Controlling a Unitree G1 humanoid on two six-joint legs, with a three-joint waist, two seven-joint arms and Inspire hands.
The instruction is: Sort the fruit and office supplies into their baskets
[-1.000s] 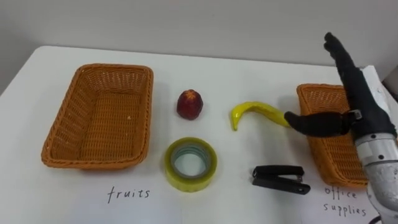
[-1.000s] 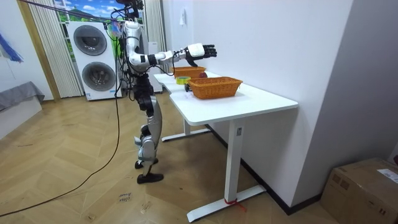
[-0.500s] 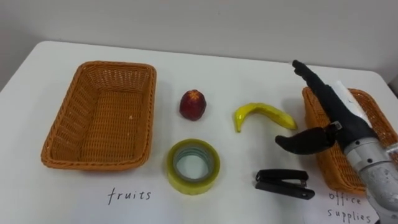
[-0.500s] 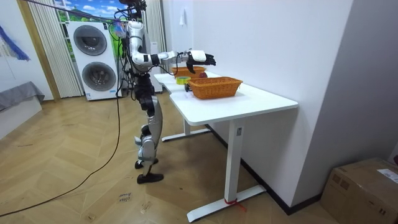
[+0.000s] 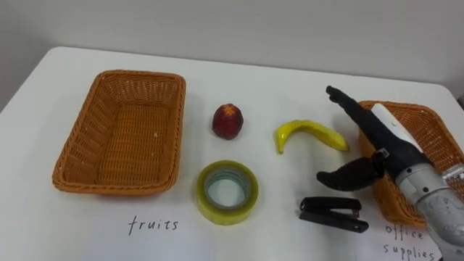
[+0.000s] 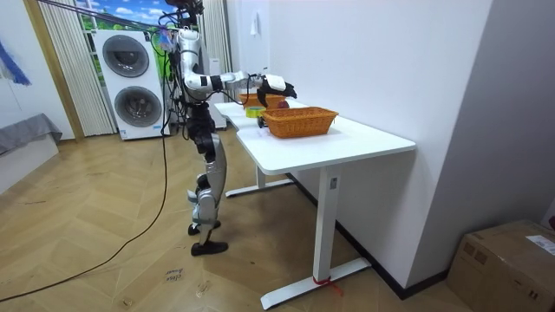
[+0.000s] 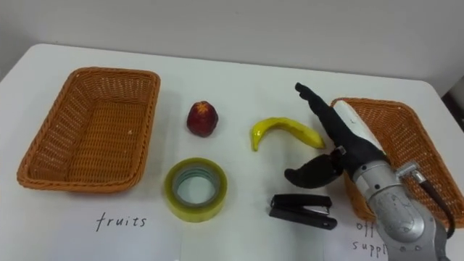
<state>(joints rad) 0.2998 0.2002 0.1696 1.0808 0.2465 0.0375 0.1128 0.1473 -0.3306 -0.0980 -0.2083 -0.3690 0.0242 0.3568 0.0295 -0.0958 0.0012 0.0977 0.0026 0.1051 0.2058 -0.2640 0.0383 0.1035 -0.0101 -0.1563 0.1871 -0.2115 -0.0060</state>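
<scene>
Where the white desk [image 5: 290,83] begins on the left, a large wicker basket [image 5: 141,75] sits with nothing in it, and a handwritten label [image 5: 151,225] is on the desk just in front of it. To its right lies a red fruit [image 5: 227,121], apart from the basket's rim. Nearer the robot, a roll of yellowish tape [image 5: 227,192] lies flat with its hole facing up. Further right a banana [image 5: 308,133] lies on the desk. In front of the banana, a black stapler [image 5: 331,214] rests near the desk's front edge.

The right robot hand [image 5: 388,151] hangs above the desk between the banana and the stapler. Its fingers are stretched straight out towards the far edge and its thumb is spread wide to the left, so it holds nothing. The thumb does not touch the stapler.

Just beside the hand, at the far right, is the second wicker basket [image 5: 429,119], partly hidden by the forearm, and a second handwritten label [image 5: 406,243] is in front of it.

In the room view the robot stands upright at the desk's long left side, one arm reaching over it, with stacked washing machines [image 6: 130,82] behind.
</scene>
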